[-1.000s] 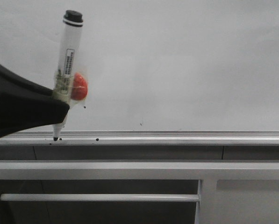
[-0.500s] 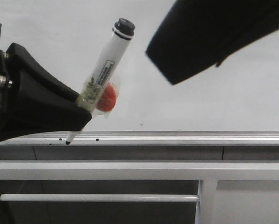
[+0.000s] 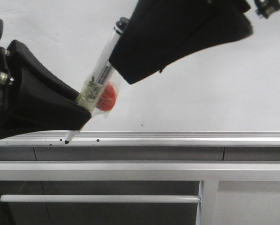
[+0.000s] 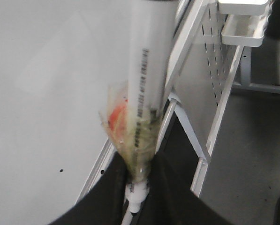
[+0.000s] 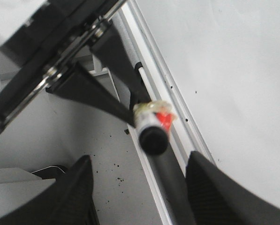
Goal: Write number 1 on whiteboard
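My left gripper point(image 3: 81, 115) is shut on a white marker pen point(image 3: 102, 75) with a red blob point(image 3: 108, 96) taped to it. The pen tilts to the right, and its black tip rests at the silver bottom rail point(image 3: 177, 137) of the whiteboard point(image 3: 200, 84). My right gripper point(image 3: 130, 65) is open and reaches in from the upper right, covering the pen's capped end. In the right wrist view the black cap point(image 5: 153, 136) sits just ahead of the open gripper point(image 5: 140, 173). The left wrist view shows the gripper point(image 4: 140, 173) clamped low on the pen point(image 4: 149, 70). No number 1 stroke shows on the board.
Small black specks point(image 3: 97, 139) dot the rail and board. Below the board run a metal frame bar point(image 3: 97, 198) and a post point(image 3: 208, 201). A perforated metal panel point(image 4: 219, 70) stands beside the board. The grey floor point(image 5: 116, 187) is speckled.
My left gripper tilted the pen to the right, then held still. My right gripper came in from the upper right and moved left and down over the pen's capped end.
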Robot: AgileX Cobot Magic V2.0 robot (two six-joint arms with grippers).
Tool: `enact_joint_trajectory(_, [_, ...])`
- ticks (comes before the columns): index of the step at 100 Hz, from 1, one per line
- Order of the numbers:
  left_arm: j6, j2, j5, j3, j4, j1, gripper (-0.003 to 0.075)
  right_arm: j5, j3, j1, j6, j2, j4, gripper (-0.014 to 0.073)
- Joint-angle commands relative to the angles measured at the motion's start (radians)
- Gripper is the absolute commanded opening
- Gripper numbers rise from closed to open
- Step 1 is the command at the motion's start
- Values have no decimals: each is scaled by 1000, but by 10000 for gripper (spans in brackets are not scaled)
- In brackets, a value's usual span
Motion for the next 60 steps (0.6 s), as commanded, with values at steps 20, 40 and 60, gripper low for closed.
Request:
enact_joint_trajectory(20, [-8,-11,-52,-33,5,-30,-20,-63,-104,27,-10,23,-3,385])
enact_joint_trajectory(40, [-8,-11,-52,-33,5,-30,-20,-19,-108,31,-10,57,-3,385])
enact_joint_trajectory(60, [-8,-11,-52,-33,5,-30,-20,-9,-108,31,-10,69,-3,384])
